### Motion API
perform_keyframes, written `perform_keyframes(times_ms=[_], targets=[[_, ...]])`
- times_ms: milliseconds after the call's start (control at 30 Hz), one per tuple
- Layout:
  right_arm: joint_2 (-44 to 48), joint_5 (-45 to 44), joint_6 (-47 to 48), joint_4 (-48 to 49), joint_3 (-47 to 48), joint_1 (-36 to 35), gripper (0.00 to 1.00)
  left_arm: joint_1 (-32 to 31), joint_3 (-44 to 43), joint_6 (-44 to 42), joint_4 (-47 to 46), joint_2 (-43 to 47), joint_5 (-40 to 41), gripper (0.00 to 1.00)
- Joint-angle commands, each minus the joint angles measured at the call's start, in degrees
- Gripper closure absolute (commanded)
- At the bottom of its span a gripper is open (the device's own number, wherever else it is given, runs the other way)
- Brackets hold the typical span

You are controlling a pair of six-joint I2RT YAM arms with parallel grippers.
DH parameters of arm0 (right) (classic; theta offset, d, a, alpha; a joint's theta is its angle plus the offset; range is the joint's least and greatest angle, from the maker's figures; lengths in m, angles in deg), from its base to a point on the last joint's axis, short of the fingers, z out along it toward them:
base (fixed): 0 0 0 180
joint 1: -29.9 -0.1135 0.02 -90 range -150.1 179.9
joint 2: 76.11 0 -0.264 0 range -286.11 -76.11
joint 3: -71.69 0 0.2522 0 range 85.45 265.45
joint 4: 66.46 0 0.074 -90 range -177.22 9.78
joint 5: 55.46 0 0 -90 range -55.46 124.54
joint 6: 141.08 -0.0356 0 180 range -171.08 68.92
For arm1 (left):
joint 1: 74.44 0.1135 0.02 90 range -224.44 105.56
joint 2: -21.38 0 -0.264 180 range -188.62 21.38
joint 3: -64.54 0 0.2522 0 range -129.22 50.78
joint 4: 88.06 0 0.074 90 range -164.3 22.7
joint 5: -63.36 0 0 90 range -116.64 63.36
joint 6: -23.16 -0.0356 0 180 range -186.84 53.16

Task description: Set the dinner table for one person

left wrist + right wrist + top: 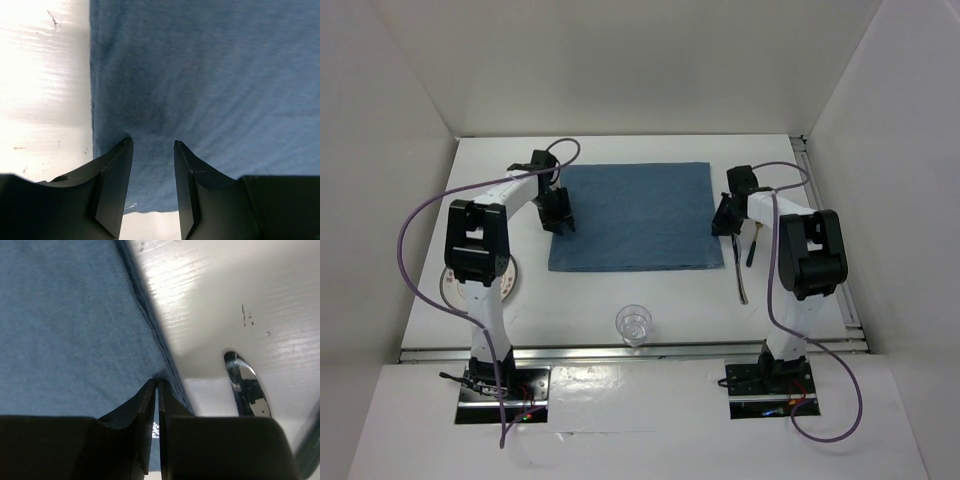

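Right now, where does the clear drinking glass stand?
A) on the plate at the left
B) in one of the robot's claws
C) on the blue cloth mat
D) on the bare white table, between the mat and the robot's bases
D: the top view shows the glass standing upright on the bare dinner table, on the near side of the blue placemat and apart from it.

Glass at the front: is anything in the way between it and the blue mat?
Nothing visible. Only bare table lies between the glass and the near edge of the blue mat. The left gripper and right gripper sit at the mat's side edges, away from that path.
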State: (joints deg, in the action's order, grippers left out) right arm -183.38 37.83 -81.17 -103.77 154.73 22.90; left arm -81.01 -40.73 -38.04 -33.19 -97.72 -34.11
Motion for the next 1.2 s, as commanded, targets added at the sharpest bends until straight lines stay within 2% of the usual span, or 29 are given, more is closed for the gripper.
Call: perform_keyframes(times_ms=[0,67,200,267,333,367,533,733,833,933,1000,1167], targets=[[-1.5,-2.0,0.8,-1.8,2.4,-0.7,0.86,0.2,-1.8,0.4,1.4,-1.6,2.3,0.48],[-1.5,-2.0,0.8,-3.2,2.9,-0.7,0.86,0.2,-1.8,0.4,2.0,-2.4,3.0,0.48],[7.0,-4.0,0.8,-3.2,3.9,-1.3,0.81,0.2,-3.3,-0.1,2.7,-1.9,4.1,0.48],[10.4,-4.7,1.5,-3.9,5.5,-1.3,0.61,0.2,-4.8,-0.1,4.2,0.2,4.1,0.43],[14.0,-4.7,3.1,-4.6,7.6,-1.3,0.54,0.2,-6.9,-0.1,4.8,2.4,4.1,0.39],[14.8,-4.7,3.1,-5.2,8.3,-1.3,0.46,0.2,-7.5,-0.1,5.4,3.7,4.1,0.34],[17.4,-3.3,6.1,-7.5,10.6,-6.1,0.45,2.3,-8.0,-0.1,7.4,12.7,5.3,0.31],[16.3,-1.9,5.5,-8.5,13.2,-16.9,0.44,10.9,0.2,3.2,7.5,21.4,3.8,0.35],[14.8,-6.1,4.2,-11.4,12.6,-17.6,0.44,13.9,4.1,3.2,6.7,27.5,3.2,0.35],[16.2,-9.2,6.1,-11.4,8.1,-20.1,0.44,14.7,7.3,5.1,6.7,32.6,4.8,0.34],[16.2,-9.2,6.6,-11.4,7.5,-22.9,0.44,14.7,9.1,6.5,7.3,34.7,9.1,0.34],[13.5,-8.6,5.0,-11.8,8.8,-30.8,0.44,18.1,14.7,8.3,6.4,38.5,9.8,0.32]])
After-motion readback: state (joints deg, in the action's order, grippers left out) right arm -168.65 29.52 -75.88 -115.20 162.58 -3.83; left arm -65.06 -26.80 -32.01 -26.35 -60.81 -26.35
